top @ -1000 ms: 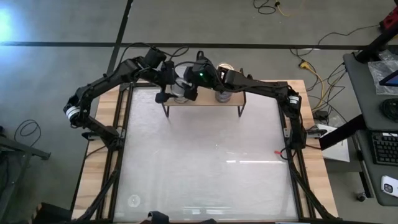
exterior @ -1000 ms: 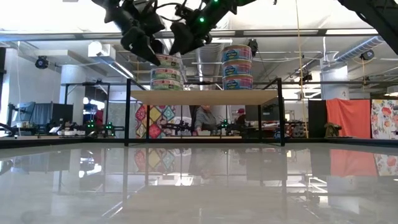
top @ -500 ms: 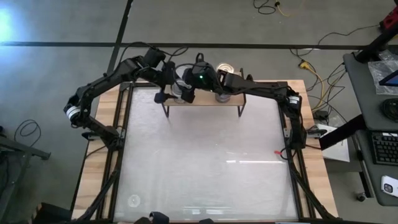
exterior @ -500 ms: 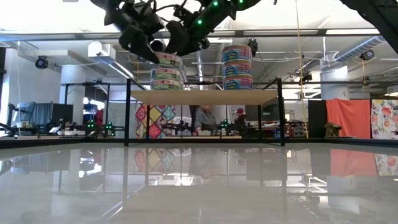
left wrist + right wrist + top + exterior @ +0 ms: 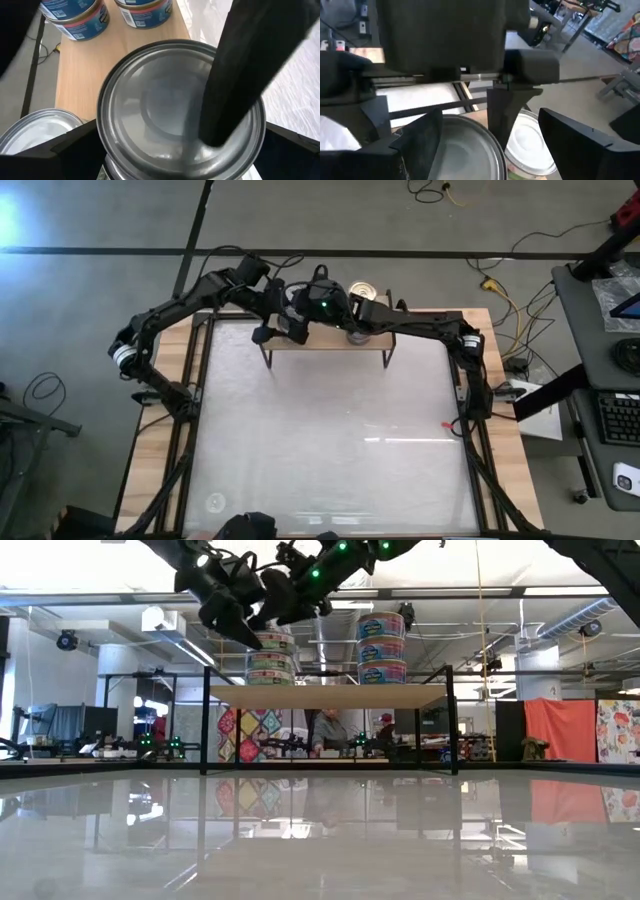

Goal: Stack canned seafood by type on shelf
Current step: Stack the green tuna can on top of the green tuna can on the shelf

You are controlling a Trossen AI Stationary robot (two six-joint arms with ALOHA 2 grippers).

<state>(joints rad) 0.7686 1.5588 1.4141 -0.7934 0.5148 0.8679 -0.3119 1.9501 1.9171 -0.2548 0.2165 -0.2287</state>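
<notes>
we see both arms reaching to the left end of the shelf (image 5: 328, 695), the small wooden rack standing at the far edge of the table (image 5: 330, 430). the left gripper (image 5: 240, 618) hangs just over the left stack of tins (image 5: 271, 662), its fingers (image 5: 245, 70) spread wide either side of the top tin's silver-grey lid (image 5: 165, 107) and one dark finger crossing over that lid; from these views we cannot tell whether the fingers touch the tin's sides. the right gripper (image 5: 295, 602) sits just beside the left one, above the same stack, fingers (image 5: 417, 142) parted around the silver lid below it (image 5: 460, 150), with nothing clearly clamped. off to the right gripper's far side stands a second stack of three tins (image 5: 381, 647) with blue and pink labels, well apart from both grippers. in the left wrist view two stacks of labelled tins (image 5: 75, 17) rest on the plank beyond the gripper, and another silver lid (image 5: 35, 130) lies close beside it.
</notes>
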